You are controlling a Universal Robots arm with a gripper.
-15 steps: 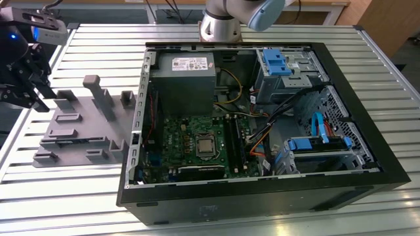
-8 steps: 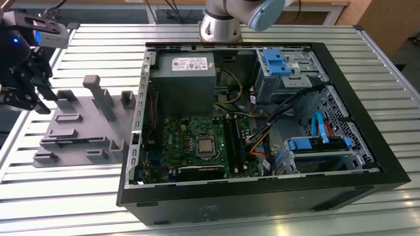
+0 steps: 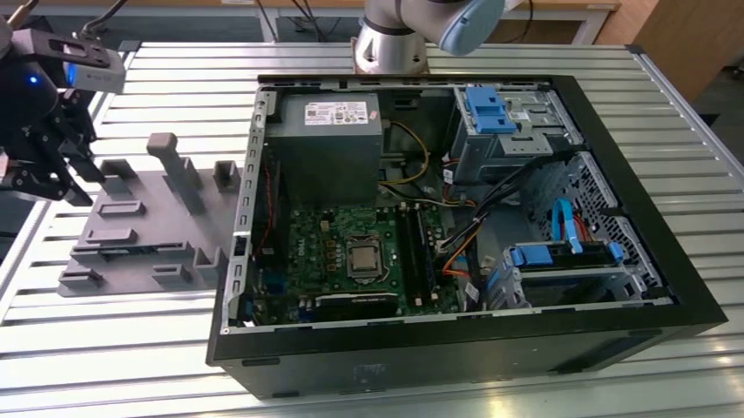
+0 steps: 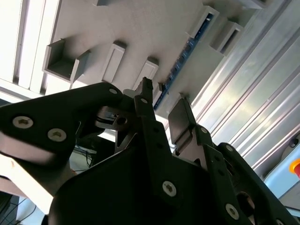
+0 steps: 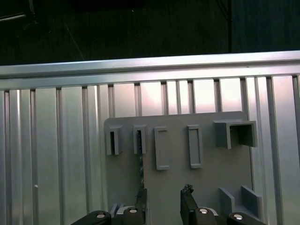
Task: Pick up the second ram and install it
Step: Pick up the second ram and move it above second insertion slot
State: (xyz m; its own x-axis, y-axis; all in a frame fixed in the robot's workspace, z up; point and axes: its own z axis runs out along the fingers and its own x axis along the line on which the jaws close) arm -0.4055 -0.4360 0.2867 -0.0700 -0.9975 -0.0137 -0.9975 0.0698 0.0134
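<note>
Hanging over the left end of a grey tray (image 5: pixel 206 187), the gripper (image 5: pixel 164 206) is spread open with nothing between its two dark fingers (image 5: pixel 188 206). A clear gap of bare tray shows between them in the first wrist view. The ram (image 5: pixel 140 161) stands on edge in the tray, a thin dark strip with one end slotted into a raised grey block and the other end running toward the fingers. In the first wrist view that end comes up close to one fingertip, and I cannot tell whether they touch. In the second wrist view the ram (image 4: pixel 185 49) shows as a bluish-green line across the tray (image 4: pixel 131 28), ending close by the gripper (image 4: pixel 162 96).

In the exterior view the gripper (image 3: pixel 49 178) sits at the far left edge of the frame, at mid height, over the left end of the tray (image 3: pixel 139 235). The tray lies flat on a ribbed metal tabletop (image 3: pixel 117 348) and carries several upright grey blocks. Just beside it, toward the exterior view's right, an open black case (image 3: pixel 407 366) lies on its side. Inside it a green motherboard (image 3: pixel 337 244) sits in the lower left part, with a grey power supply (image 3: pixel 331 139) above it in the frame. The arm's base (image 3: pixel 389 43) stands at the top centre, behind the case.
</note>
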